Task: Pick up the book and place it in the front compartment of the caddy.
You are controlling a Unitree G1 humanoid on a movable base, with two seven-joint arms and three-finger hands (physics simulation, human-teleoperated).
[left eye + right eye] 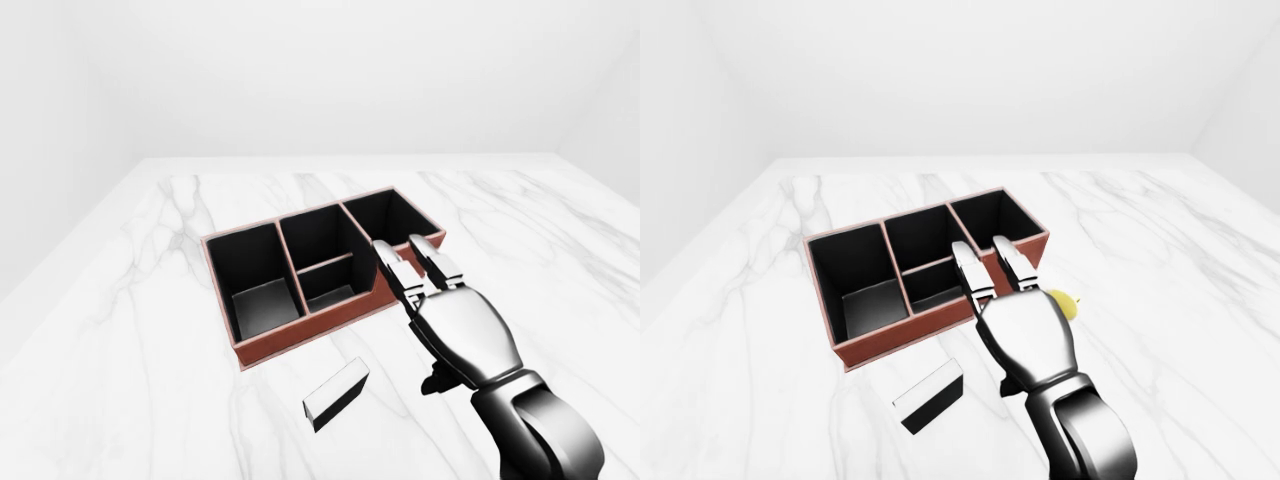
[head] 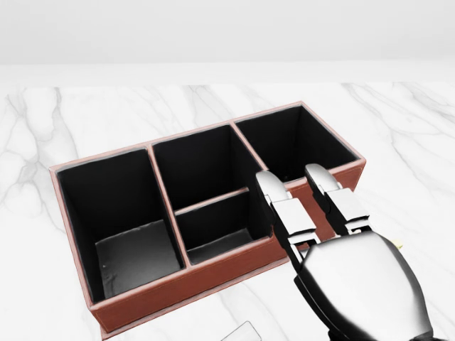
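The book is a thin dark block with white page edges. It stands upright on the marble table, just below the caddy's lower wall. The caddy is a reddish-brown box with black insides: one large compartment at the left, a middle one split in two, and one at the right. My right hand is open and empty, fingers stretched out over the caddy's lower right corner. It hangs to the right of and above the book, apart from it. My left hand is not in view.
The white marble table spreads all around the caddy. A small yellow thing peeks out from behind my right hand, to the right of the caddy. White walls close the top of the views.
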